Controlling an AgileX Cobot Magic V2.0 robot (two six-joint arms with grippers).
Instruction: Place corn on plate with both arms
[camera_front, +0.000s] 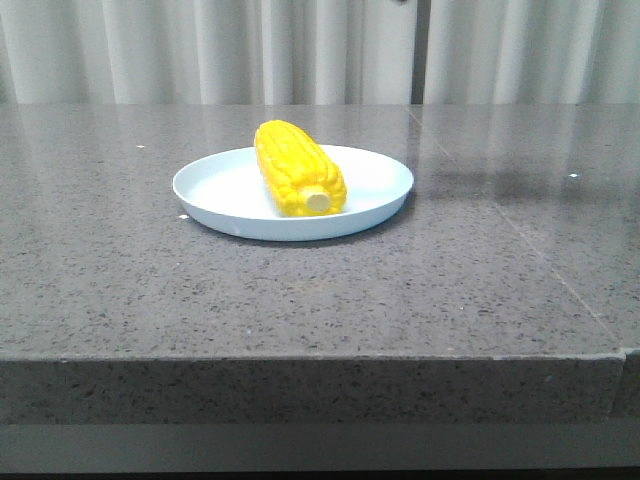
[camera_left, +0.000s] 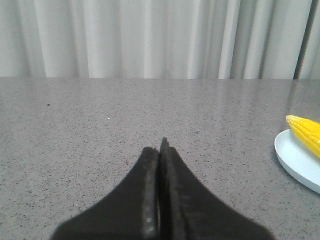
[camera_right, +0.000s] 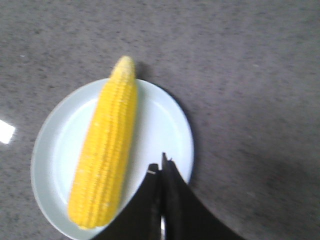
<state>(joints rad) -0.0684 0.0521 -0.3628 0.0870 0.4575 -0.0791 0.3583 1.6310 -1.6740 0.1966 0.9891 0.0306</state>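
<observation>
The yellow corn (camera_front: 297, 168) lies on the pale blue-white plate (camera_front: 220, 190) in the middle of the table, its pale stub end toward the front. Only a blurred bit of a gripper shows at the top edge of the front view. In the right wrist view the corn (camera_right: 106, 145) lies lengthwise on the plate (camera_right: 165, 125), its tip over the rim. My right gripper (camera_right: 161, 165) is shut and empty, high above the plate's edge beside the corn. In the left wrist view my left gripper (camera_left: 160, 147) is shut and empty over bare table. The corn's tip (camera_left: 305, 131) and the plate's rim (camera_left: 295, 162) show at that view's edge.
The table is a grey speckled stone top (camera_front: 120, 260) with a front edge (camera_front: 300, 357) and a seam at the right (camera_front: 560, 280). Pale curtains (camera_front: 200, 50) hang behind it.
</observation>
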